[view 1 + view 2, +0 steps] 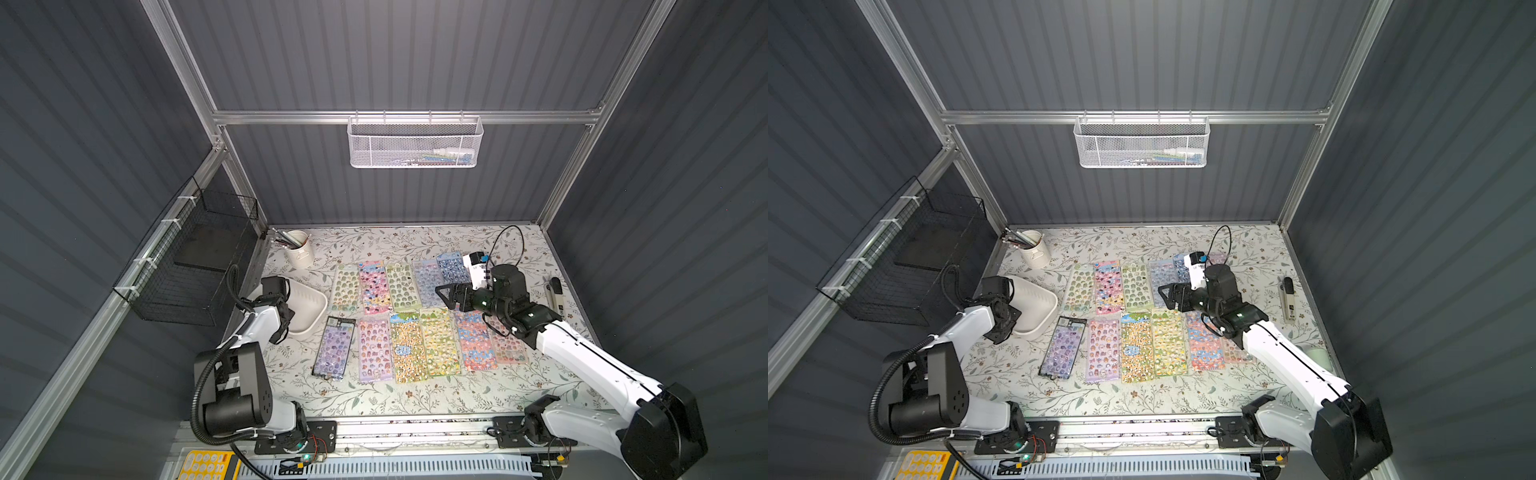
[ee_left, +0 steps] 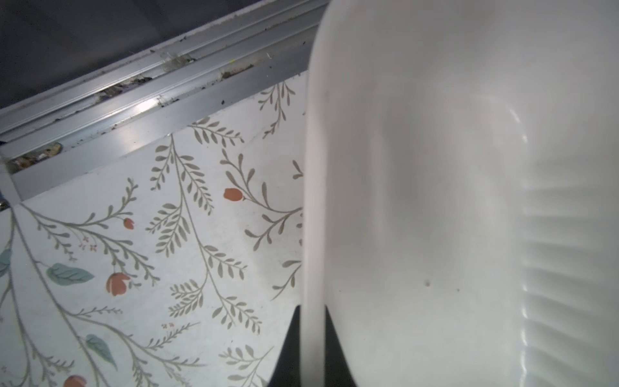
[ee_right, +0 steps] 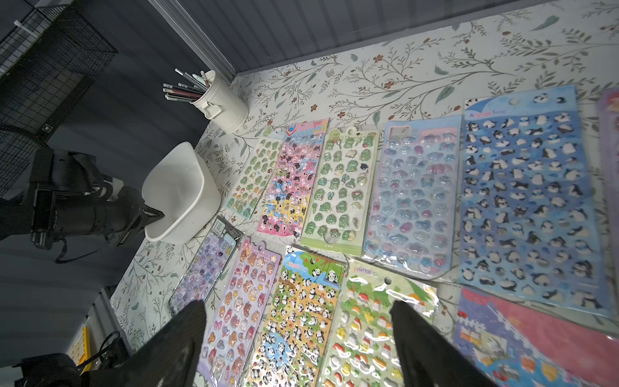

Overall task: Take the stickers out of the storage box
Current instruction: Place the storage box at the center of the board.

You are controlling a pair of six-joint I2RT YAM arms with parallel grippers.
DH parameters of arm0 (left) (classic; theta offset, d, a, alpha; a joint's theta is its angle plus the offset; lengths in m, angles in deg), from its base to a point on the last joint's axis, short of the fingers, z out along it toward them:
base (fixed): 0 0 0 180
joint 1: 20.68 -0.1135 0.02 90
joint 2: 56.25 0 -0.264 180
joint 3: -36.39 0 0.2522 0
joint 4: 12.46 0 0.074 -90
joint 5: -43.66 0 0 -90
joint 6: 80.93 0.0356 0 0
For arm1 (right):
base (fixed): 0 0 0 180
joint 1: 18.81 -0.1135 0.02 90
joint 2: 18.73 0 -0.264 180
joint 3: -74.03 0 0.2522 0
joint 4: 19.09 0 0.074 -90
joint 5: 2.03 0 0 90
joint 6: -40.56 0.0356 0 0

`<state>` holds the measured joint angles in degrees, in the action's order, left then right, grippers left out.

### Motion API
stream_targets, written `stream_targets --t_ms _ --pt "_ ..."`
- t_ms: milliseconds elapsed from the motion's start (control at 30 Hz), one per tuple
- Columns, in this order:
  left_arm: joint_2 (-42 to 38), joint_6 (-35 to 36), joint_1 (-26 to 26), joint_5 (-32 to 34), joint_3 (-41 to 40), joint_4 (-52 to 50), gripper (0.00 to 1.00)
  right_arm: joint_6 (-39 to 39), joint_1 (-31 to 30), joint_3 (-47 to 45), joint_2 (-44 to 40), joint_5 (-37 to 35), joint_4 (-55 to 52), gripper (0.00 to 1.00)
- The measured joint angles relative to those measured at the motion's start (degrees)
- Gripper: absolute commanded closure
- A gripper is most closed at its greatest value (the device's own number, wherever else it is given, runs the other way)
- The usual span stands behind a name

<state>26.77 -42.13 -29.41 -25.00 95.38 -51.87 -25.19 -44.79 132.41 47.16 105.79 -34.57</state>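
Right arm (image 1: 582, 349) extends over stickers (image 1: 376, 353); left pincer (image 2: 313, 348) grips storage box (image 1: 309, 303).

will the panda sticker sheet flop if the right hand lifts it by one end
Probably: the panda sticker sheet is thin and lies flat against the table. It looks glossy and wrinkled, so it may slip in a pinch. A push would likely slide it into neighbouring sheets.

right arm (image 1: 582, 345) covers part of the far-right stickers (image 1: 511, 351), white mesh basket (image 1: 415, 143) contents too small to tell, possibly bottles, yellow calculator (image 1: 208, 465) cut off by bottom edge.
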Motion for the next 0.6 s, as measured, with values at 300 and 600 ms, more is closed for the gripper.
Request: stream_targets --t_ms 300,600 --pt "-0.26 -0.74 0.00 -0.20 -1.07 1.53 0.61 -0.07 0.00 -0.07 -0.50 -0.02 0.46 0.13" --pt "-8.17 1.25 -0.28 -0.04 -0.96 -1.84 0.32 -0.28 0.02 -0.07 -0.55 -0.13 0.39 0.12"
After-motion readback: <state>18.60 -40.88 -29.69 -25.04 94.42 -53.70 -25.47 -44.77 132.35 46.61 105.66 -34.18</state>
